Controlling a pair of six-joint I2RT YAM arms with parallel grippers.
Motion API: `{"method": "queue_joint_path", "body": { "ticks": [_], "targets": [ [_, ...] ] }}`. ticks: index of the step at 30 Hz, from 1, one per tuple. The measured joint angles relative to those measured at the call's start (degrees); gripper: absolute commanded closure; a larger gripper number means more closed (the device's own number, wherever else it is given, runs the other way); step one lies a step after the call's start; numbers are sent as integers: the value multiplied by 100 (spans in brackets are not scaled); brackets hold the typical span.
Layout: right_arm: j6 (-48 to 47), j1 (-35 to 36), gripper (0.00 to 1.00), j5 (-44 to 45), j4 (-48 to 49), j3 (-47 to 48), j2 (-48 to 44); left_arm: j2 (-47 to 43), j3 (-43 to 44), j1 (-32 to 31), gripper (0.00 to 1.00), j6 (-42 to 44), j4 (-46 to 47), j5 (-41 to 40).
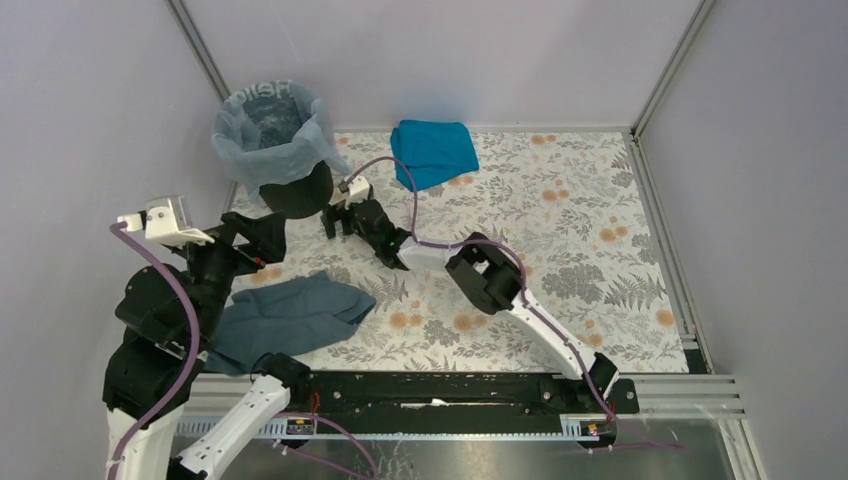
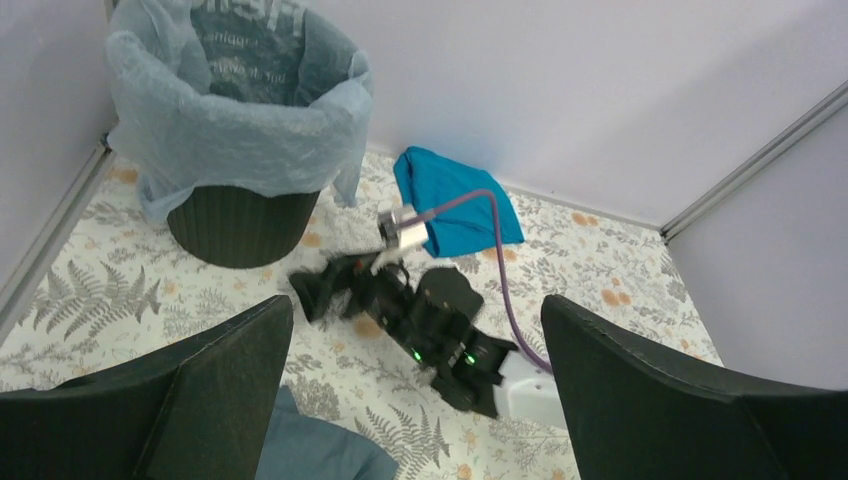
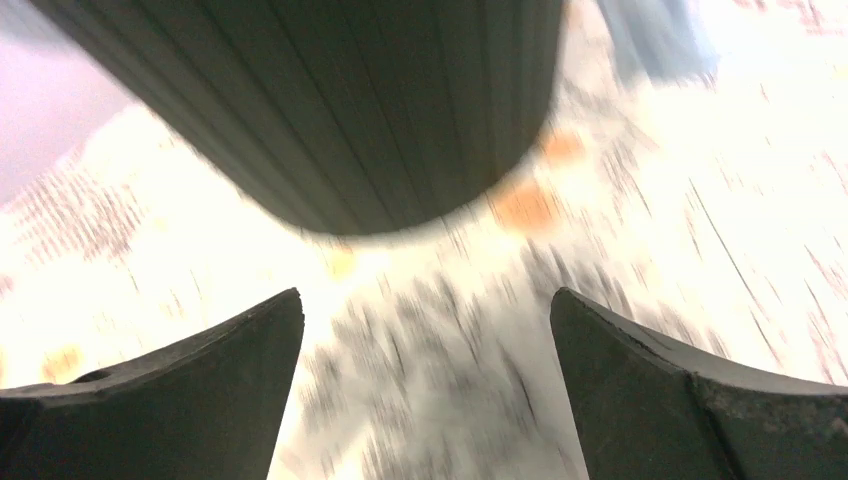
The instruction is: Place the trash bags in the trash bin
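The black trash bin (image 1: 297,190) stands in the far left corner. The pale blue trash bag (image 1: 268,138) lines it, and the bag's mouth is folded out over the rim. In the left wrist view the bag (image 2: 225,125) drapes down over the bin's ribbed wall (image 2: 240,228). My right gripper (image 1: 335,221) is open and low on the mat, just right of the bin's base, holding nothing. Its blurred wrist view shows the bin wall (image 3: 340,110) close ahead of the gripper (image 3: 425,310) and a bag corner (image 3: 655,40). My left gripper (image 1: 268,240) hangs open and empty in front of the bin (image 2: 415,310).
A teal cloth (image 1: 433,150) lies by the back wall, right of the bin. A dark slate-grey cloth (image 1: 285,315) lies crumpled at the near left under my left arm. Walls close in at the left and back. The right arm (image 2: 440,325) stretches across the floral mat (image 1: 580,240).
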Motion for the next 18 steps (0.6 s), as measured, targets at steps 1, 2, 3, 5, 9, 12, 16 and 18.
{"method": "queue_joint_path", "body": {
  "ticks": [1,2,3,5,9,12,16,18],
  "targets": [
    [7,0,0,31,4,-769,-422,33,83,0,1,28,9,0],
    [11,4,0,70,4,-1399,-800,44,168,0,1,72,20,2],
    [24,7,0,109,-31,-2157,-1281,44,199,0,1,87,24,4],
    [63,11,0,243,-190,-3399,-2271,44,291,0,1,109,33,15],
    [181,15,0,697,-918,-4953,-4400,68,382,0,1,107,68,114],
    [343,15,0,1169,-1827,-5595,-6181,173,509,0,1,103,52,212],
    [544,15,0,1622,-3364,-5980,-8216,396,787,0,1,98,120,323],
    [621,15,0,1768,-4306,-6011,-9088,426,817,0,1,96,186,354]
  ]
}}
